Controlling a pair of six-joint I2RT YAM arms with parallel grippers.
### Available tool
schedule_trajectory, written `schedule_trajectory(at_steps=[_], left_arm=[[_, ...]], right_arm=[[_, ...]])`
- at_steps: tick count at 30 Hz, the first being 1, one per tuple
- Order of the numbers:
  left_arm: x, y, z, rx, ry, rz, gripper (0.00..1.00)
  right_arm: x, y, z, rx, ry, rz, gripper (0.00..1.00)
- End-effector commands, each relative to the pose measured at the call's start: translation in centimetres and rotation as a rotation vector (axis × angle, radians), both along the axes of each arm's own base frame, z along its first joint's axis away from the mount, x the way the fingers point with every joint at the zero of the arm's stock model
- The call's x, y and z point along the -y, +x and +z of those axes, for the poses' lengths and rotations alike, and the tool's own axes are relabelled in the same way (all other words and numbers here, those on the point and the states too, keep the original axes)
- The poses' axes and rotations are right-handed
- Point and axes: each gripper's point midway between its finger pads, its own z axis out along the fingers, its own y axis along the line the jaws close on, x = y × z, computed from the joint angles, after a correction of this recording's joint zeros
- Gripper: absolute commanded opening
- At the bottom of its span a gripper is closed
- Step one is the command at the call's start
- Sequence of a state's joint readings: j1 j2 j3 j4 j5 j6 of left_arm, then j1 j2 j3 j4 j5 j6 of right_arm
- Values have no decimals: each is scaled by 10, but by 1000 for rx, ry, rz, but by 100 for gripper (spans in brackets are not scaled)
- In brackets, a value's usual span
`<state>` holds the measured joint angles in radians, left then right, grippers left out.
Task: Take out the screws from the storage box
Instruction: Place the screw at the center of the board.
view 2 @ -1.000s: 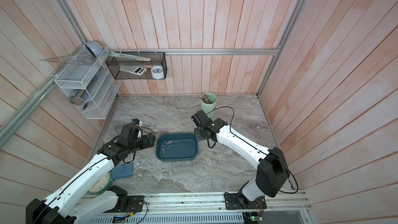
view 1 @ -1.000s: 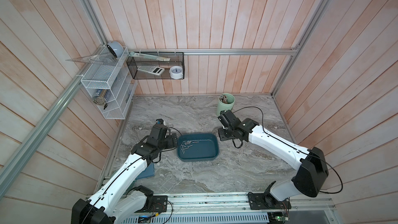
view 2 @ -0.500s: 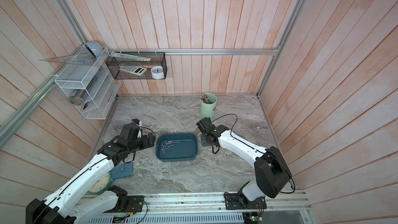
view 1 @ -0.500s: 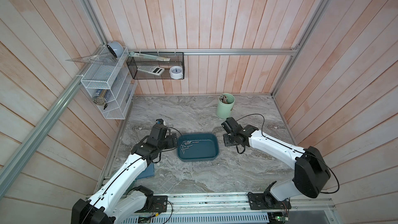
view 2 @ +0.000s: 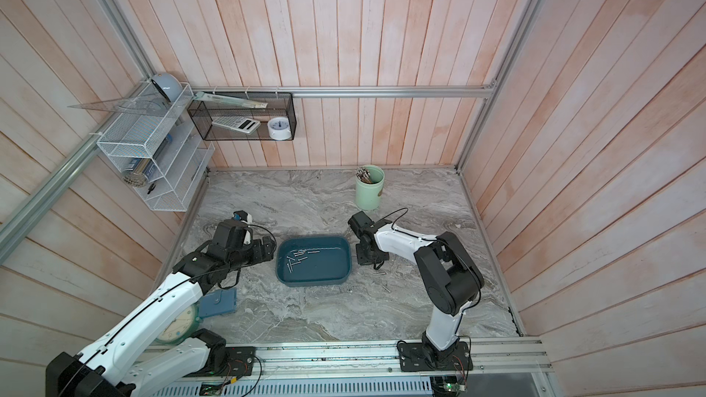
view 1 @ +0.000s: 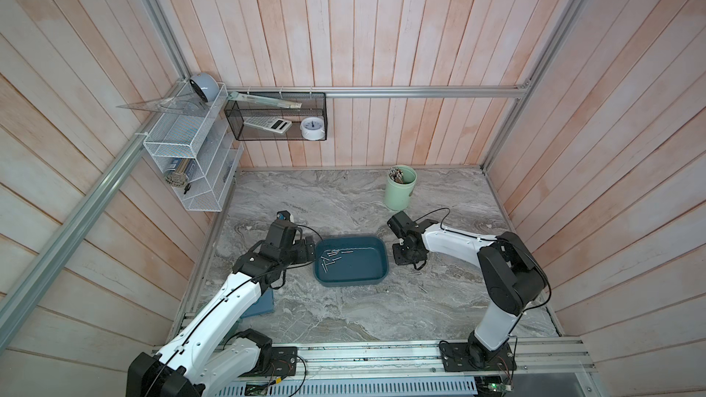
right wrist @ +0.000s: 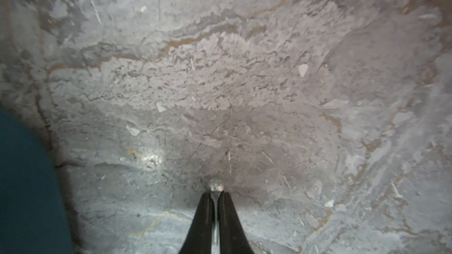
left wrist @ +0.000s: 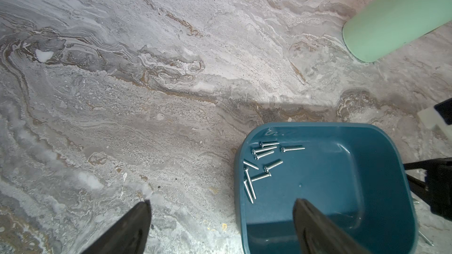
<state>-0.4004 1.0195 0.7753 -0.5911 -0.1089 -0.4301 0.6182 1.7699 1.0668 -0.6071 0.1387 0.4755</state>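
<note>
Where the right gripper [right wrist: 215,193] hung just beside the box [view 1: 363,267], its two black tapered fingers were pinched tight on a single screw [right wrist: 216,188] (the threaded shank showed in the slit between them, the rounded head poking out at the tips), down near the table [view 1: 344,200]. That table was grey, veined like marble and rough-grained. The box was a shallow teal plastic tray with rounded corners and low smooth walls, lying flat between the two arms. Inside, toward the left arm's end, about ten thin silver screws [left wrist: 263,164] lay scattered at odd angles, some touching. Two more screws [view 1: 412,273] lay loose on the table near the right gripper, outside the box. The left gripper [left wrist: 221,202] stood spread wide and held nothing, one dark finger over the box, its mate over bare table. A pale green cylindrical cup [view 1: 399,189] stood well apart by the back wall.
</note>
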Motion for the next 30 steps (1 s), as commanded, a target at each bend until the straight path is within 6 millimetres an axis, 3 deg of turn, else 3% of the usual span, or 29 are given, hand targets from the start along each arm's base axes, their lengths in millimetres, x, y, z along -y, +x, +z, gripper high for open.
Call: schedule_trajectory(at_steps=[1, 9, 18, 23, 30], left_arm=[[1, 0, 0, -3, 6, -12, 96], [0, 0, -1, -6, 8, -10, 96], [0, 0, -1, -7, 9, -10, 96], [0, 0, -1, -6, 8, -11, 96], [1, 0, -2, -12, 5, -11, 96]], right_arm=[[-2, 3, -3, -2, 15, -20, 9], [6, -7, -12, -39, -11, -31, 15], [4, -9, -5, -48, -1, -33, 22], [1, -5, 19, -17, 17, -23, 25], [4, 1, 74, 82, 51, -18, 28]])
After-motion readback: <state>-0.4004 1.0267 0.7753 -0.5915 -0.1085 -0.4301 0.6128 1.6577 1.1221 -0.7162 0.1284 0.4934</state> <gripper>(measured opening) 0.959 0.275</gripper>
